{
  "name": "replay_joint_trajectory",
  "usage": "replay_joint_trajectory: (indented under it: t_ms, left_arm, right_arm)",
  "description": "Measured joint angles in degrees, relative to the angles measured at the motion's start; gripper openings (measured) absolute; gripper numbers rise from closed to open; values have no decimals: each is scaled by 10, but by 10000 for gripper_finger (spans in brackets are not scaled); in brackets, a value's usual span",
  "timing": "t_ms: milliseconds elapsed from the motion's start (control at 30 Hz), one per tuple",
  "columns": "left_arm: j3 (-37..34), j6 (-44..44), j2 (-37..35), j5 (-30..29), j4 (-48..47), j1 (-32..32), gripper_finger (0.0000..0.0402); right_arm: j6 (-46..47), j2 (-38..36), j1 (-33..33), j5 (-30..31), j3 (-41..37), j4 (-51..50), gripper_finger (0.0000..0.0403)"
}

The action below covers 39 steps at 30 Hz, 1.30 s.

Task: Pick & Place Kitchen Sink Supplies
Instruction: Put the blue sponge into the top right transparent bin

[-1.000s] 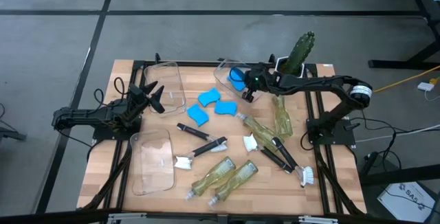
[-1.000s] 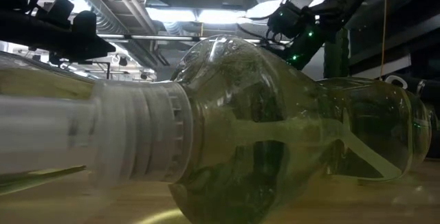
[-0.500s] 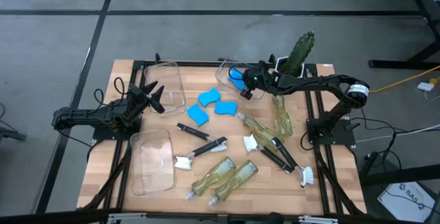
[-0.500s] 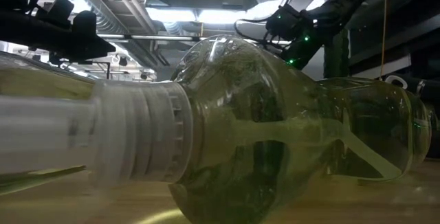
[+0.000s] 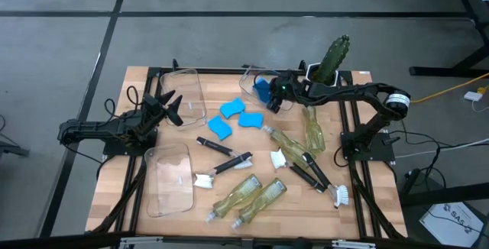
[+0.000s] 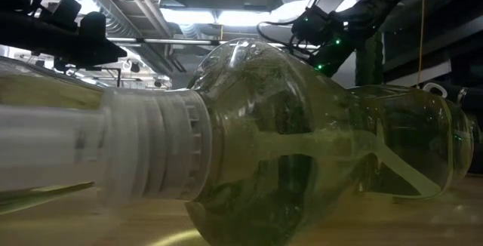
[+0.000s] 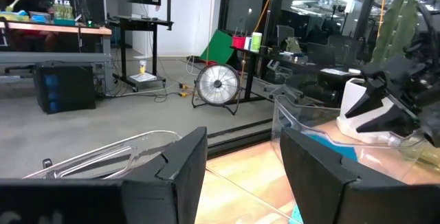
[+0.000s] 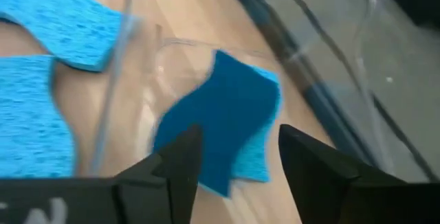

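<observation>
— Jaws on the right gripper stand apart, with nothing between them, do you see? It hangs over the clear plastic bin at the far side of the wooden desk.

— Yes, and a bright blue wavy-edged sponge is just under it, inside that bin; from above it shows blue at the bin's middle.

— And the left gripper?

— Jaws spread wide too, holding nothing, parked at the left side next to another clear bin.

— Three more blue sponges lie loose on the desk between the two far bins.

— Nearer the front, two clear pump bottles of pale yellow-green soap lie on their sides next to each other. Two more bottles lie at the right.

— Slim black-handled dish brushes with white heads are scattered across the middle, and a third clear bin sits front-left.

— That green cactus in its white pot stands at the far edge, close behind the right arm.
</observation>
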Motion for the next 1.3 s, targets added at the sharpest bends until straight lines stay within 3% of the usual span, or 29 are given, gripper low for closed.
replay_joint_trajectory:
  t_ms: [333,700,900,1300]
  left_arm:
    - [0,0,0,0,0,0,180]
    - [0,0,0,0,0,0,180]
    - [0,0,0,0,0,0,180]
    - [0,0,0,0,0,0,180]
  right_arm:
    - [-19,0,18,-6,28,4,200]
    - [-124,0,132,-12,50,-2,200]
    - [-142,3,174,-69,50,-11,200]
    - [-102,113,176,-47,50,24,200]
